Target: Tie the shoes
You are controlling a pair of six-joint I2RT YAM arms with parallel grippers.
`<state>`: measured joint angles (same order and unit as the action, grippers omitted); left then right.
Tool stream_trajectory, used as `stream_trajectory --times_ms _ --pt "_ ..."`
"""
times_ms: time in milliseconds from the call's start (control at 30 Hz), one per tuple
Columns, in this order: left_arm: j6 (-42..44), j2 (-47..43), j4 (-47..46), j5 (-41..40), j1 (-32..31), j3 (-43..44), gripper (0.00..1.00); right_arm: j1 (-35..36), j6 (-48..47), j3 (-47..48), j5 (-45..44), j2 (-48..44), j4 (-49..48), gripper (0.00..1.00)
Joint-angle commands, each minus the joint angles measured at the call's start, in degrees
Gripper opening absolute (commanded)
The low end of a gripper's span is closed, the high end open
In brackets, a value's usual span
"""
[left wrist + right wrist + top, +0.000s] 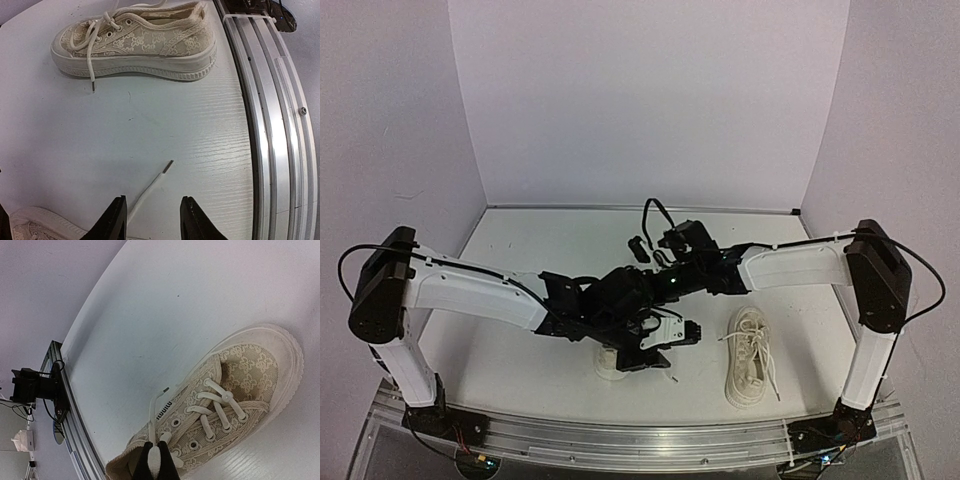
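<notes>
Two cream-white lace sneakers stand on the white table. One shoe point(612, 368) sits under both wrists; the right wrist view shows it from above point(240, 390). My right gripper point(156, 465) is shut on a white lace point(152, 415) at that shoe's top eyelets. My left gripper point(152, 220) is open and low over the table, with a loose lace end point(152, 185) lying between its fingers. A corner of the near shoe point(35, 225) shows at its left. The other shoe point(750, 355) stands apart to the right, laces loose, and also shows in the left wrist view point(145, 45).
An aluminium rail point(280, 125) runs along the table's near edge. A small black part of the right wrist shows behind the arms. A black clamp with cables point(35, 385) sits on the rail. Pale walls close in the back and sides.
</notes>
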<state>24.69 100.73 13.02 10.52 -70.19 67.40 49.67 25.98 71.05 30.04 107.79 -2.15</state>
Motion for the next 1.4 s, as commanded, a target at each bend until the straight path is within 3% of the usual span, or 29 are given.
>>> stream_trajectory --times_ms 0,300,467,667,1000,1367 --pt "0.95 -1.64 -1.24 -1.35 -0.25 0.75 0.39 -0.18 -1.23 2.41 1.40 -0.54 -1.34 0.00" --pt "-6.51 -17.90 -9.24 -8.69 1.02 -10.05 0.60 -0.08 -1.37 4.14 3.72 0.79 -1.43 0.00" --pt "-17.21 -28.77 -18.63 -17.72 5.36 -20.76 0.81 0.57 -0.94 6.14 5.21 2.46 -1.47 0.00" --pt "-28.58 -36.29 -18.52 -18.29 11.75 -27.34 0.78 1.53 0.03 8.54 6.45 5.58 -1.28 0.04" --pt "-35.92 -38.04 -18.35 -18.04 15.88 -32.05 0.72 3.46 1.06 12.77 6.91 10.20 -0.35 0.05" --pt "-38.91 -34.56 -20.65 -13.35 19.69 -31.78 0.73 3.85 0.52 14.97 7.21 10.10 1.32 0.33"
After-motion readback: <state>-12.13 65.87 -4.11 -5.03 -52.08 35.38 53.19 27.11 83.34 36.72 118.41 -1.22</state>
